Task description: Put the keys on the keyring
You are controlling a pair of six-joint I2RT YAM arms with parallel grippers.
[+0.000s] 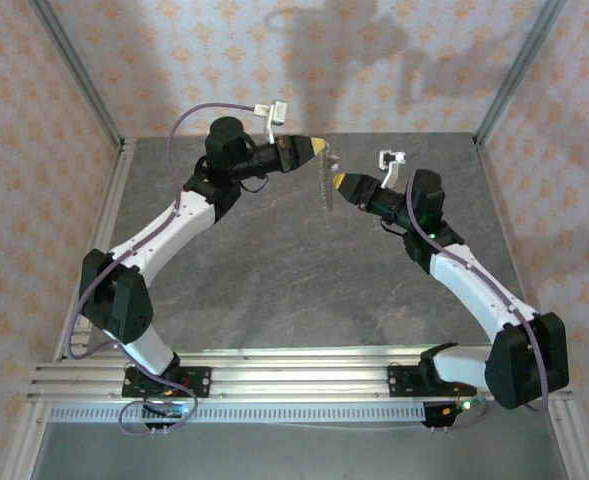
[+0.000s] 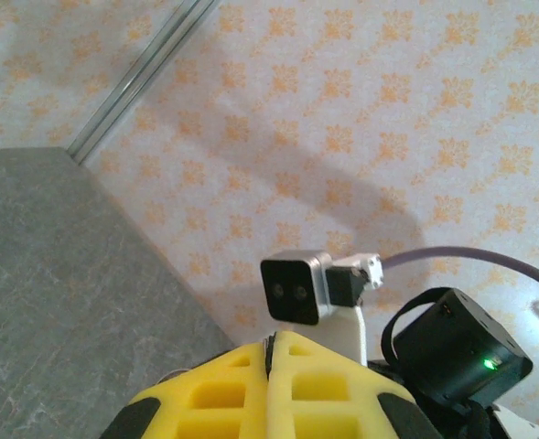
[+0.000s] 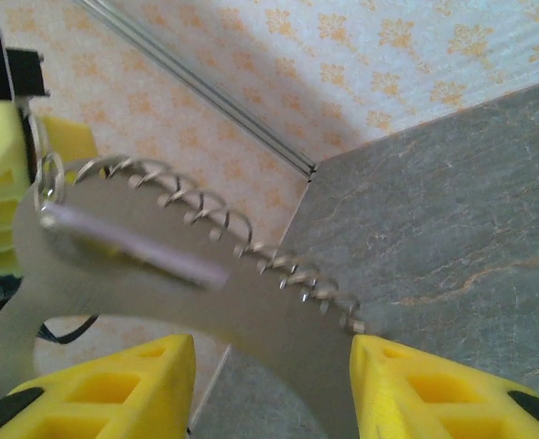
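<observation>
Looking at this one, we reckon the whole job is happening in mid-air, up over the far part of the table (image 1: 274, 280). Left gripper (image 1: 314, 147) is clamped right down, yellow fingers pressed flat together. The keyring (image 1: 324, 185) dangles from its tip, so we read that as a pinch on the top of the loop. Makes sense: hang it from one hand and the loop drops clear of the table for the other hand to work on.

Right gripper (image 1: 340, 181) sits just beside the lower part of the loop. On its wrist camera we see its fingers (image 3: 123, 384) parted, one on each side of the tan band. A sliver of table shows past the left one, so it isn't squeezing anything as far as we can tell.

The lilac key (image 3: 132, 242) lies against the band up near the left gripper, next to a small metal ring (image 3: 49, 178) and the wire coil (image 3: 242, 242) along the edge. It's blurry, so we can't tell if the key is properly threaded on or just resting there. Our guess is we're near the end of the threading step.
</observation>
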